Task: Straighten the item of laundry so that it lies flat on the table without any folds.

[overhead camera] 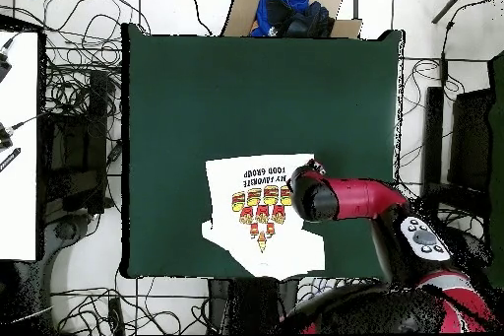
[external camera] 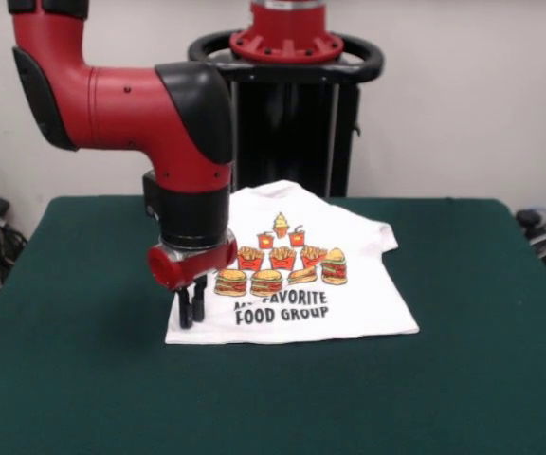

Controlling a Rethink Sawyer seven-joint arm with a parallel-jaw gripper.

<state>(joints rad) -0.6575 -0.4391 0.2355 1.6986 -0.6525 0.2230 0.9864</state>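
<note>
One small white T-shirt (external camera: 297, 275) lies on the dark green bench (external camera: 463, 379), nearer the bench's robot-side edge than its opposite edge and roughly midway between the two side edges. Its print of burgers, fries and drinks faces up, with the black words "FAVORITE FOOD GROUP" readable below them. The shirt is spread mostly flat; one sleeve looks tucked or folded in at the shoulder, and the neck end shows a slight rise. The hem end points away from the robot's base.

The red and black arm (external camera: 150, 104) reaches down over one hem corner of the shirt. Its gripper (external camera: 192, 305) has two black fingers (external camera: 185, 308) pointing straight down, standing close together with only a narrow gap between them, their tips at the cloth's edge. Whether any fabric is pinched between them cannot be told. In the overhead view the gripper (overhead camera: 313, 168) sits at that same hem corner.
</note>
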